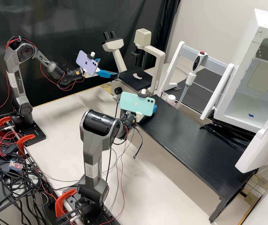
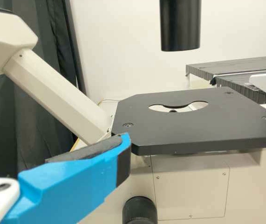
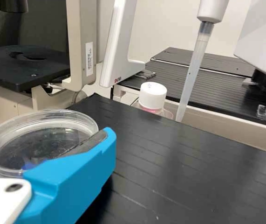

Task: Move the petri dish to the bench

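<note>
My left gripper point(image 1: 108, 67) stands open beside the microscope stage point(image 1: 135, 78), its two blue fingers apart with nothing between them. In the left wrist view, one finger of that gripper point(image 2: 49, 145) shows in front of the black stage point(image 2: 193, 123). Mostly behind the green phone, my right gripper point(image 1: 154, 108) is over the near left end of the black bench point(image 1: 190, 134). The right wrist view shows the clear round petri dish point(image 3: 39, 140) between the blue fingers of the right gripper point(image 3: 49, 132), which is shut on it beside the bench surface point(image 3: 170, 168).
A white-capped bottle point(image 1: 171, 99) and a hanging pipette point(image 1: 191, 75) stand behind the bench. The microscope's beige column point(image 1: 159, 65) rises beside the bench's far left end. At the right is a white open-doored chamber point(image 1: 249, 103).
</note>
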